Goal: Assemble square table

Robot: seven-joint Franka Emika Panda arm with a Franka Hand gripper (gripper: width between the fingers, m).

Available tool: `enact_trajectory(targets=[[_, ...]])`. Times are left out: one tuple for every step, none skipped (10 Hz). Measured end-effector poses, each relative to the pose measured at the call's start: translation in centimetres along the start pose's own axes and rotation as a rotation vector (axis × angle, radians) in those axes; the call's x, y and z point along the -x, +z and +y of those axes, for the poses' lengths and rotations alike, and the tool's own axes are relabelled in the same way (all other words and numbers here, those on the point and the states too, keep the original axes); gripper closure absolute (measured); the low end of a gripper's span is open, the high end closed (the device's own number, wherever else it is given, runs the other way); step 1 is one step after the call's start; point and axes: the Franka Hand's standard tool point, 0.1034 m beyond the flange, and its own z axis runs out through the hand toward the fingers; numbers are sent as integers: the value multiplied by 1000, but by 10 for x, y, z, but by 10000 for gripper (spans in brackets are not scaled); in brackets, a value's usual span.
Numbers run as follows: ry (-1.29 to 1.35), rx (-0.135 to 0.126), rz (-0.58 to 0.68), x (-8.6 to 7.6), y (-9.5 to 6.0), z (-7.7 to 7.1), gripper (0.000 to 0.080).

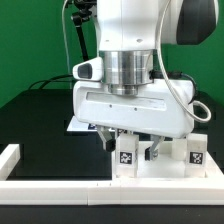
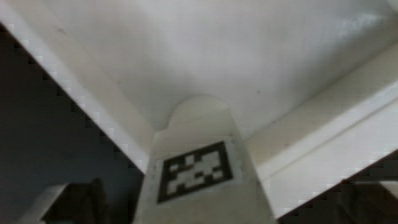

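Observation:
The square table's top shows as a white tray with a raised rim, filling the wrist view [image 2: 214,50]; in the exterior view its white surface [image 1: 76,124] shows between the legs, below the gripper. A white leg [image 2: 199,165] with a black-and-white tag lies between my fingers [image 2: 71,200] and points at the top. In the exterior view this leg [image 1: 126,155] stands under my gripper [image 1: 131,148]. The gripper [image 2: 210,205] is low and straddles the leg with gaps on both sides, so it looks open. Another tagged leg [image 1: 196,152] stands at the exterior view's right.
A long white rail [image 1: 100,185] runs along the front, with a flat side rail running back at the exterior view's left. The table surface is black. The arm's body hides most of what lies behind the gripper.

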Motion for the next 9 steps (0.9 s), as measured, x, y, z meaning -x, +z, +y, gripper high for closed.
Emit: enact_trajectory(targets=[[3, 0, 0, 0, 0, 0, 244], [46, 0, 0, 0, 0, 0, 244], [124, 1, -2, 0, 1, 1, 425], [198, 1, -2, 0, 1, 1, 515], [258, 1, -1, 0, 1, 1, 515], [311, 1, -2, 0, 1, 1, 514], [389, 0, -2, 0, 1, 1, 514], [460, 0, -2, 0, 1, 1, 514], [585, 1, -10, -2, 0, 4, 514]])
